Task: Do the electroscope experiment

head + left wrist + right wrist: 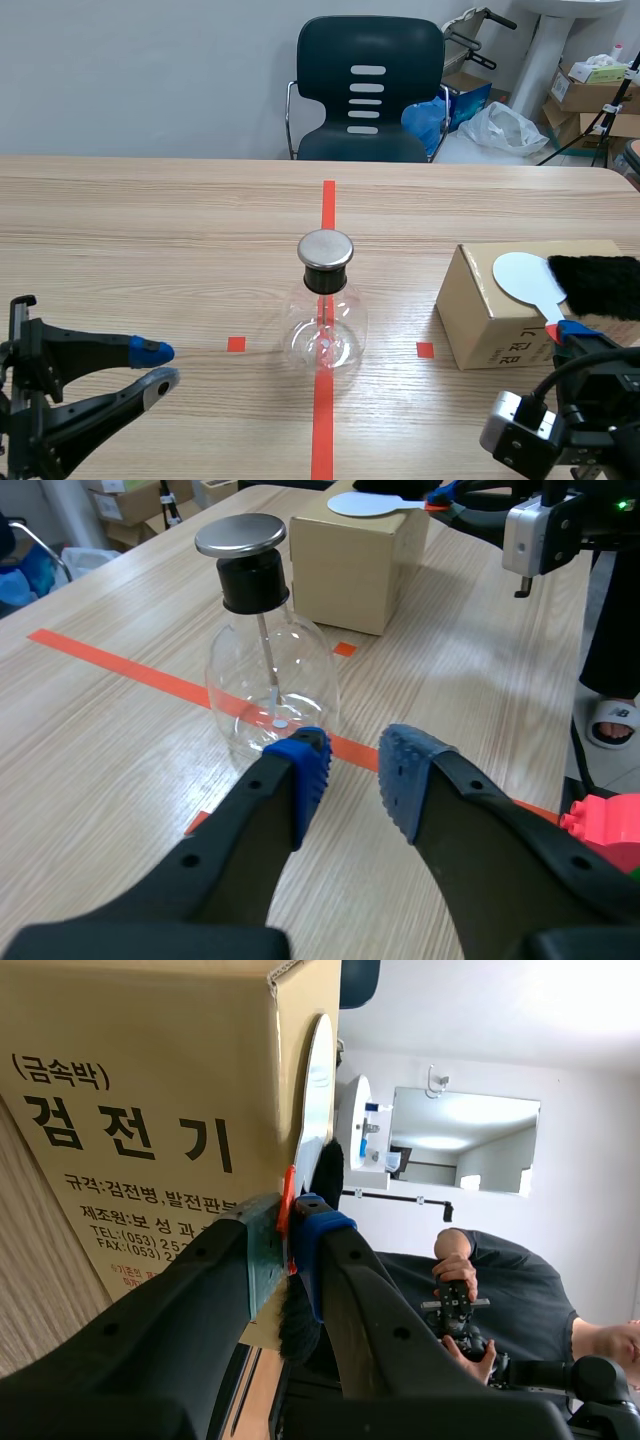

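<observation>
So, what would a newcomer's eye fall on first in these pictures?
Probably the glass flask with its metal cap, standing on the orange tape line in the middle of the table. Next, the cardboard box to its right, with a white paddle and black fur on top; the right gripper pinches the paddle's handle.

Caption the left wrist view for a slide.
A clear glass flask electroscope with silver metal cap stands ahead of the nearly shut left gripper.

Past the far edge of my light wooden table (120, 220) I see a dark plastic chair with a slotted back (370, 90), a white plastic bag (505, 128) and stacked cardboard boxes (585, 95).
</observation>
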### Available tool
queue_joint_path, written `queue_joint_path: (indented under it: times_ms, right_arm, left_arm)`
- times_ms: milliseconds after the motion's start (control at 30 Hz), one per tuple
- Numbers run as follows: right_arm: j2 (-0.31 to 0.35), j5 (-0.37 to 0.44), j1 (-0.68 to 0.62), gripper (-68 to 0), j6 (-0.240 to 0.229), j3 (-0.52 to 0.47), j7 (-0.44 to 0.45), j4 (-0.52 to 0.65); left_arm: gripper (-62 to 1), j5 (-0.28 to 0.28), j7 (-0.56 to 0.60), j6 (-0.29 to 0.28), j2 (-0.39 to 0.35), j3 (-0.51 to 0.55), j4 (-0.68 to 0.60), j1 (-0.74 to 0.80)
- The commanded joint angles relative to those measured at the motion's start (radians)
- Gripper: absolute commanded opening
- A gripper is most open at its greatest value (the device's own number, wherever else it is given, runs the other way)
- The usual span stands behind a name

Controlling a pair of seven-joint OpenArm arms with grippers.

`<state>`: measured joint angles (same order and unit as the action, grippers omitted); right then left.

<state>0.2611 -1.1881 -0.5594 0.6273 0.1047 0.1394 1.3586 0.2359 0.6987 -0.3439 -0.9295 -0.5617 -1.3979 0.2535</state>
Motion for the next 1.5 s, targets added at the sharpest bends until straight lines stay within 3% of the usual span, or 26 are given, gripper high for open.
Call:
queue_joint_path:
  times_ms: [0, 300, 500, 700, 767, 900, 1033, 1233, 1467]
  right_arm:
    - [0.016, -0.001, 0.014, -66.5, 0.008, -0.008, -0.006, 0.012]
    - [0.016, 0.007, 0.008, -66.5, 0.064, 0.0, -0.034, 0.086]
    - [0.023, -0.047, 0.018, -66.5, 0.063, 0.065, -0.127, 0.195]
    - [0.033, -0.122, 0.072, -66.5, 0.056, 0.194, -0.254, 0.219]
    - [0.035, -0.144, 0.094, -66.5, 0.044, 0.237, -0.298, 0.219]
    - [0.047, -0.171, 0.137, -66.5, -0.027, 0.316, -0.386, 0.219]
    - [0.061, -0.19, 0.179, -66.5, -0.049, 0.388, -0.451, 0.217]
    - [0.063, -0.213, 0.208, -66.5, -0.159, 0.459, -0.501, 0.208]
    - [0.063, -0.253, 0.207, -66.5, -0.173, 0.481, -0.51, 0.203]
  left_arm:
    - [-48.1, 0.007, -0.011, -0.005, 0.019, 0.0, -0.008, -0.033]
    - [-52.4, 0.006, -0.126, -0.005, 0.093, -0.032, 0.033, -0.147]
    - [-52.5, 0.007, -0.158, 0.019, 0.155, -0.125, 0.15, -0.248]
    - [-54.0, 0.008, -0.157, 0.031, 0.223, -0.22, 0.299, -0.342]
    - [-54.0, 0.008, -0.155, 0.043, 0.245, -0.248, 0.344, -0.37]
    - [-54.0, 0.008, -0.149, 0.044, 0.281, -0.293, 0.42, -0.422]
    - [-53.9, 0.015, -0.143, 0.044, 0.306, -0.328, 0.48, -0.467]
    - [-53.9, 0.015, -0.138, 0.043, 0.33, -0.348, 0.522, -0.492]
    - [-53.9, 0.014, -0.14, 0.043, 0.348, -0.348, 0.522, -0.492]
